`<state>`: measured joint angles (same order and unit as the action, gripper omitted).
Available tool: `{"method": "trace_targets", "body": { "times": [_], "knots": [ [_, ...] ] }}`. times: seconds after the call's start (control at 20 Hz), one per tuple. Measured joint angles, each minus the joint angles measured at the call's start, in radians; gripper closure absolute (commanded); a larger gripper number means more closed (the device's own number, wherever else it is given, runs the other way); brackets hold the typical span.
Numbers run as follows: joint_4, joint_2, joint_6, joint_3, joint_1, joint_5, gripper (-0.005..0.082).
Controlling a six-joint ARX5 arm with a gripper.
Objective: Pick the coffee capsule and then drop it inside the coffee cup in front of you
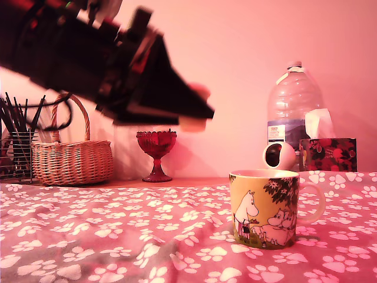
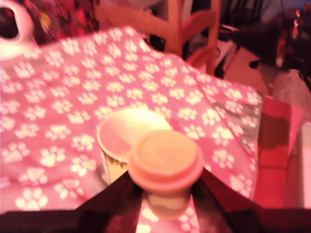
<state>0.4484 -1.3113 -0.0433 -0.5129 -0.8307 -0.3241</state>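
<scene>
The gripper [image 2: 165, 201] holds the capsule [image 2: 165, 162] by its tapered body below the rim, high above the cup [image 1: 266, 206] and short of its mouth. The capsule looks light, thin-walled and smooth, so a gentle squeeze under the rim seems safest.

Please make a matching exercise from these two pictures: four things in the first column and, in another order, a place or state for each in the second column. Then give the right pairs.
Things
1. small peach-tan tapered coffee capsule
2. yellow ceramic coffee cup with white cartoon figures
3. red glass goblet
4. woven wicker basket with a handle

Places or states
A. stands at the back, on the exterior view's left
B. held in the black gripper, up in the air
C. stands on the paw-print cloth, with nothing visible inside it
D. stands at the back, directly beneath the raised arm in the exterior view

Pairs: 1-B, 2-C, 3-D, 4-A
</scene>
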Motion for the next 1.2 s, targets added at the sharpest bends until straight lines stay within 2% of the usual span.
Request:
{"method": "trace_targets", "body": {
  "times": [0.25,0.55,0.8,1.2],
  "knots": [
    [-0.112,0.0,0.002,-0.029,0.0,0.02,0.0644],
    [-0.259,-0.025,0.021,-0.176,0.0,0.029,0.0644],
    [-0.344,-0.146,0.052,-0.273,0.0,0.031,0.0644],
    [-0.479,-0.306,0.07,-0.484,-0.001,0.031,0.0644]
  ]
}}
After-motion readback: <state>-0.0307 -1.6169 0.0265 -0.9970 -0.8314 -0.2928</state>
